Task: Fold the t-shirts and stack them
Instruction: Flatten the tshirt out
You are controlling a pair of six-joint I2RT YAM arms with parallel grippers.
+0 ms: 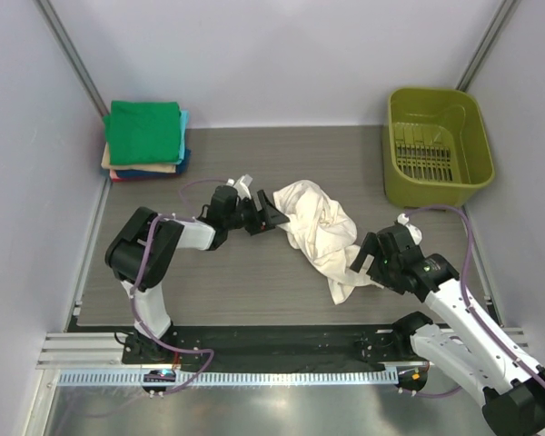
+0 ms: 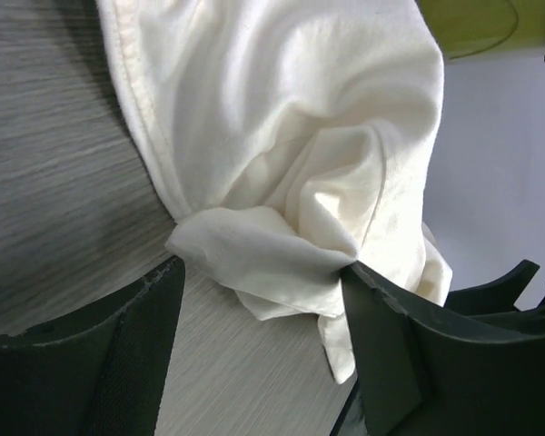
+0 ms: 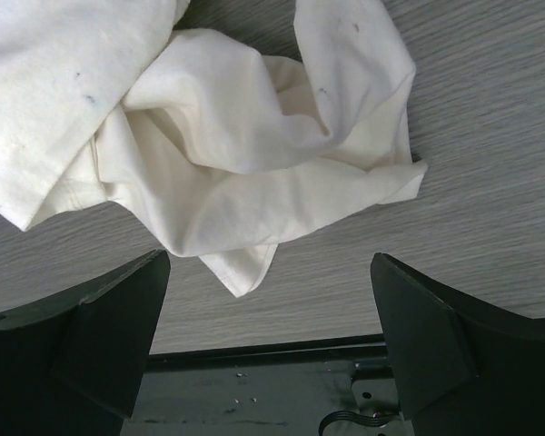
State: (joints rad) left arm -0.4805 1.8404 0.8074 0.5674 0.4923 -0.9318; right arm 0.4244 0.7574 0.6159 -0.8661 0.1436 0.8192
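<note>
We see the cream t-shirt [image 1: 320,227] as plain, with a few tiny dark specks. Folded stack [image 1: 143,132]: green top, then light blue, tan, red, dark blue. Basket [image 1: 427,193] olive-green. Table [image 1: 218,282] grey woodgrain. Left gripper [image 2: 259,272] and right gripper [image 3: 268,268] black. Cables [image 1: 148,259] purple.

Plain white walls [image 1: 282,64] enclose a grey wood-grain table [image 1: 236,282] holding an olive basket [image 1: 427,193] far right.

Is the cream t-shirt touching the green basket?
Apart. The top view shows a strip of bare table between the cream t-shirt and the basket.
</note>
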